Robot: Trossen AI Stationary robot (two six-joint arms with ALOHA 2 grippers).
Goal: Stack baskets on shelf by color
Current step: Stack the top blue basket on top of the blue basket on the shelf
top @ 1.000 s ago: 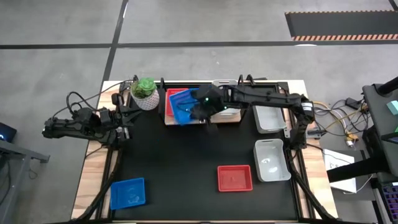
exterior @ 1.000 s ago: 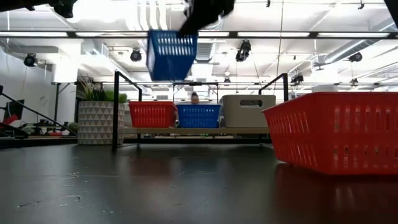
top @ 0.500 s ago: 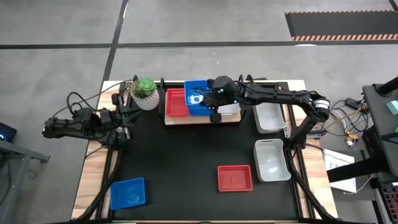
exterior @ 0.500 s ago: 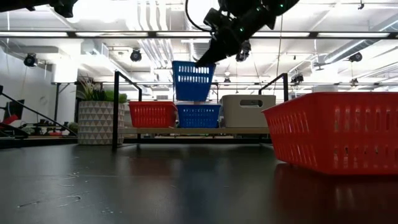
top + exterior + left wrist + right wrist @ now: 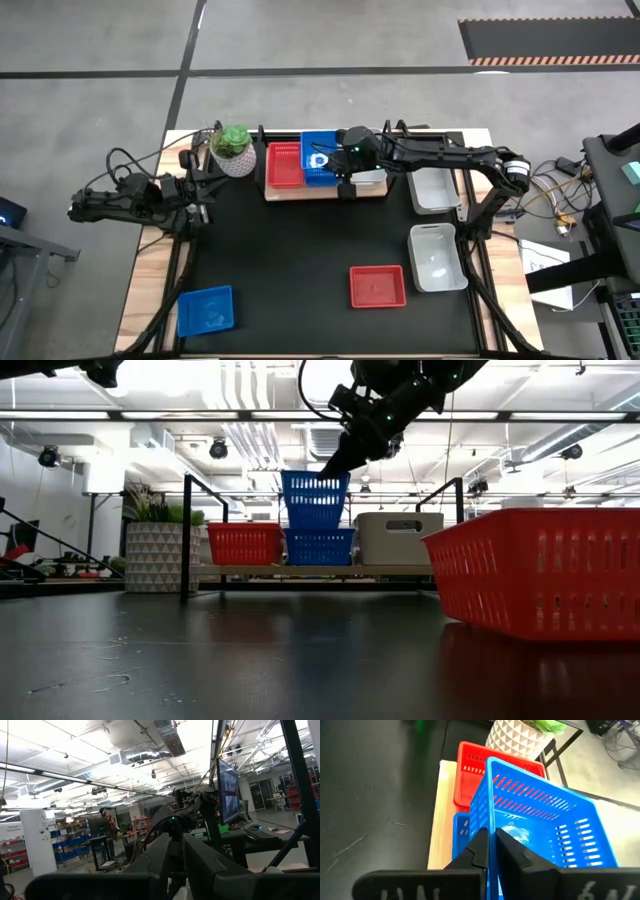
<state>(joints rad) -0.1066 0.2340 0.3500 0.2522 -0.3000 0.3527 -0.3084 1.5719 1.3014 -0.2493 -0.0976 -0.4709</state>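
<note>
Black tabletop (image 5: 290,260), right end effector (image 5: 490,845) clamped on blue basket (image 5: 540,827) above shelf (image 5: 325,193), left end effector (image 5: 172,855) closed.

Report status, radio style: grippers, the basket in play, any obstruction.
Right gripper shut on blue basket, holding it just above the blue one on the shelf. Left gripper parked at table's left edge. Nothing in the way.

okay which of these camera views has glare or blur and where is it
Low view: ceiling strip lights blow out white, and the glossy black tabletop mirrors them. Left wrist view: bright ceiling glare, and the left gripper is soft up close. Right wrist view: the right gripper blurs against the sharper perforated blue plastic basket.
</note>
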